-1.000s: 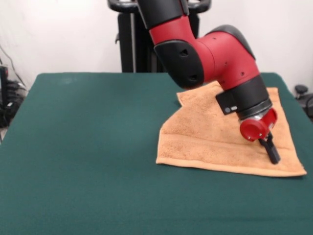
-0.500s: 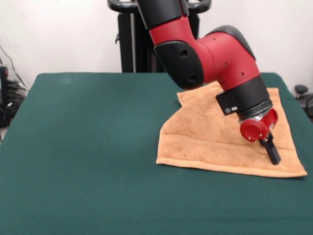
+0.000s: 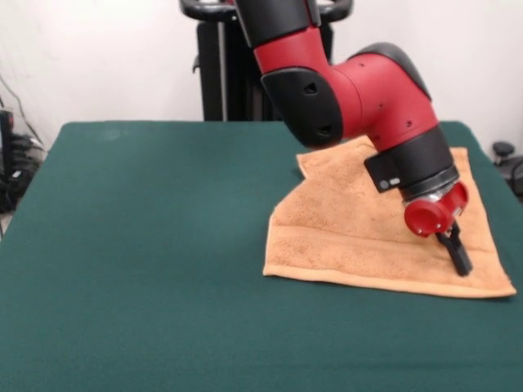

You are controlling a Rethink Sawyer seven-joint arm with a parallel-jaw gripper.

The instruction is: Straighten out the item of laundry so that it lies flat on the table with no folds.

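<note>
Pincer [image 3: 459,260] presses towel [image 3: 359,237] on green desk [image 3: 147,245]

Its tips are closed. Soft, light terry likely drags easily; best pinched at a corner.

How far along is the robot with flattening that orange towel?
Partly done. Most of the towel lies spread on the green table, its near edge straight. In hand: the end effector presses down near its front right corner. Left: the slanted left edge suggests a corner is folded; the far part is hidden behind the arm.
</note>
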